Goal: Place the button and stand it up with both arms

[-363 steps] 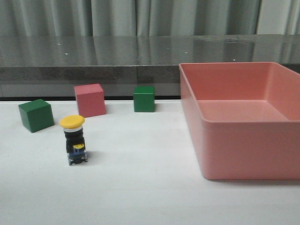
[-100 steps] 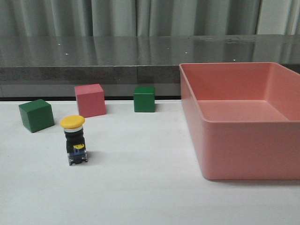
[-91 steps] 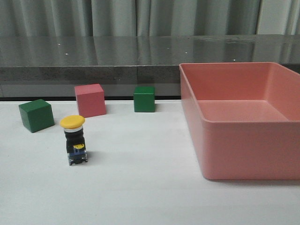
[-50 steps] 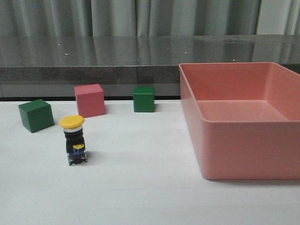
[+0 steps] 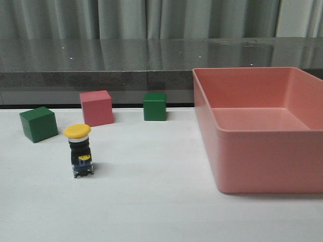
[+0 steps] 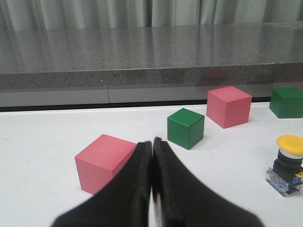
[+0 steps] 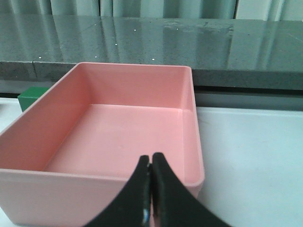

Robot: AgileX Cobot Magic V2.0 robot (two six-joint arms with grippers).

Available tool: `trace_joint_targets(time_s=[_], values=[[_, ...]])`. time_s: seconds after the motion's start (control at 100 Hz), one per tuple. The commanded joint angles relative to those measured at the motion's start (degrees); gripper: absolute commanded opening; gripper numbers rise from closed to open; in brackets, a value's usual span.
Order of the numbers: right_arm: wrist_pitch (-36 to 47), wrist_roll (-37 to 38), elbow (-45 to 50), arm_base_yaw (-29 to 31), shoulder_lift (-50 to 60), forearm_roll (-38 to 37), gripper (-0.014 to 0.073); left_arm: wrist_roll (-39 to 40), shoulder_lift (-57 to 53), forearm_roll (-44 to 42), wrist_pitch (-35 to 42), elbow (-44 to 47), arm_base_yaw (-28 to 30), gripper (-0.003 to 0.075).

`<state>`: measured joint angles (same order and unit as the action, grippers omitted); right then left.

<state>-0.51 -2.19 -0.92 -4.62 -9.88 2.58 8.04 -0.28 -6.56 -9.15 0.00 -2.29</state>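
Observation:
The button (image 5: 79, 149) stands upright on the white table, yellow cap on top, black body and bluish terminal base below; it also shows in the left wrist view (image 6: 287, 163). My left gripper (image 6: 152, 143) is shut and empty, well apart from the button, just in front of a pink cube (image 6: 105, 162). My right gripper (image 7: 150, 161) is shut and empty, near the front wall of the pink bin (image 7: 33, 184). Neither arm shows in the front view.
A green cube (image 5: 38, 124), a pink cube (image 5: 96, 108) and a second green cube (image 5: 155, 106) sit behind the button. The large pink bin (image 5: 262, 166) fills the right side. A dark ledge runs along the back of the table.

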Motion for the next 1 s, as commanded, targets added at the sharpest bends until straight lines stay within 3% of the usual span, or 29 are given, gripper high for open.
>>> trace_joint_targets(time_s=[0.0,0.36,0.99], values=[[4.98,2.82,0.27,0.27,1.94,-2.58,-0.0109,0.42,-1.92,-0.14,4.90,1.70,-0.01,-0.0019],[3.25,2.87,1.72,0.27,10.87,-2.58,-0.0109,0.42,-1.92,-0.14,4.90,1.70,-0.01,-0.0019],[3.25,2.87,1.72,0.27,11.65,-2.58,-0.0109,0.42,-1.92,-0.14,4.90,1.70,-0.01,-0.0019]])
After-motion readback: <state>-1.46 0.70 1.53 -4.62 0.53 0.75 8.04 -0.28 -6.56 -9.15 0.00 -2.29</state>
